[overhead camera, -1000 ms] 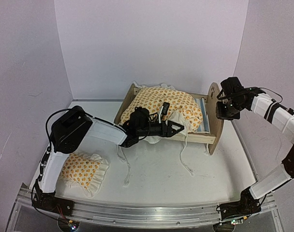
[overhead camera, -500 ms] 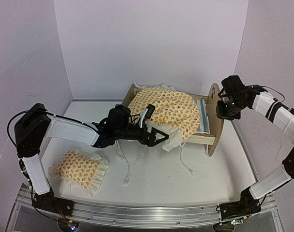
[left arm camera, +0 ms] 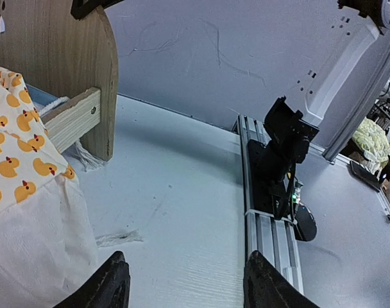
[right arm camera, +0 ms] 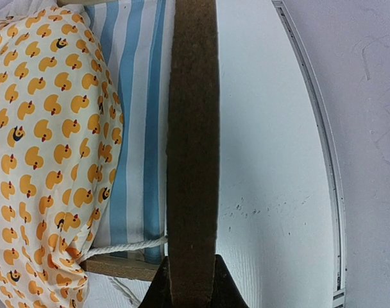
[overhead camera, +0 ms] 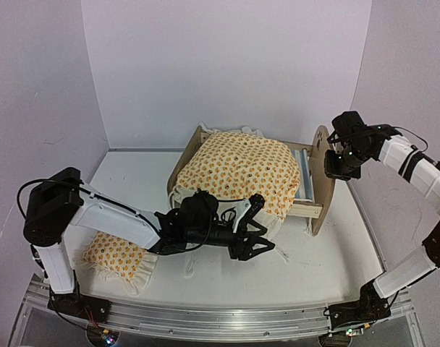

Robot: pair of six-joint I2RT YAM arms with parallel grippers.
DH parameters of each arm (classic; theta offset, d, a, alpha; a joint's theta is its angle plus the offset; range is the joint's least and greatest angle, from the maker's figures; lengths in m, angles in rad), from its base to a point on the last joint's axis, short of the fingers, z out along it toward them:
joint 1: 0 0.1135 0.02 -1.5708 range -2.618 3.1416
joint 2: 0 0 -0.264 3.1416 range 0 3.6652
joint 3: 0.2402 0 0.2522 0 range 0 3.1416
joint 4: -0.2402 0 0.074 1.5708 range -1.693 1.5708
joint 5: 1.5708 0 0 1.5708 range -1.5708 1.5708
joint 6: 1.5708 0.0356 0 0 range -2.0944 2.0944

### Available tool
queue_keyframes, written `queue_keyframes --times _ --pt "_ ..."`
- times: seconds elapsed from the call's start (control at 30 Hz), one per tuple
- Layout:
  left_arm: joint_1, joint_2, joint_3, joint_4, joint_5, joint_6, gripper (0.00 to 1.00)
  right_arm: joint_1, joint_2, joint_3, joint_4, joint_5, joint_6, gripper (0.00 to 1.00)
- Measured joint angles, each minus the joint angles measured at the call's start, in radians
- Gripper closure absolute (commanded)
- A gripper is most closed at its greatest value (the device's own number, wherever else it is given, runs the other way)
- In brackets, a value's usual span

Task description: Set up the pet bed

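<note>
The pet bed, a light plywood frame with a blue-and-white striped mattress, stands at the back middle. An orange duck-print blanket covers most of it. My left gripper hovers low over the table just in front of the bed, open and empty. In the left wrist view its fingertips frame bare table, with the blanket's edge to their left. My right gripper is shut on the bed's rounded end board. The right wrist view shows that board's edge between the jaws, beside the mattress.
A small matching ruffled pillow lies at the front left, partly under my left arm. White cords trail from the blanket onto the table. The metal rail and the right arm's base run along the near edge. Walls close in on three sides.
My left gripper let go of the blanket, opened, and swung out over the table in front of the bed. The blanket now lies spread over the bed. The right arm held still.
</note>
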Motion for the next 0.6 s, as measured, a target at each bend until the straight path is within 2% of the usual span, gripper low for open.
queue_keyframes --times 0.1,0.3,0.47,0.6 --pt "0.007 0.127 0.09 0.08 0.031 0.002 0.45 0.0 0.0 0.005 -0.005 -0.006 0.005 1.0" --pt "0.005 0.363 0.239 0.176 0.056 0.001 0.58 0.0 -0.001 0.007 -0.015 -0.024 0.017 1.0" --pt "0.003 0.569 0.445 0.201 0.049 0.016 0.81 0.0 -0.014 0.007 -0.023 -0.061 0.037 1.0" --pt "0.0 0.676 0.573 0.216 0.005 0.017 0.81 0.0 -0.032 0.007 -0.032 -0.081 0.054 1.0"
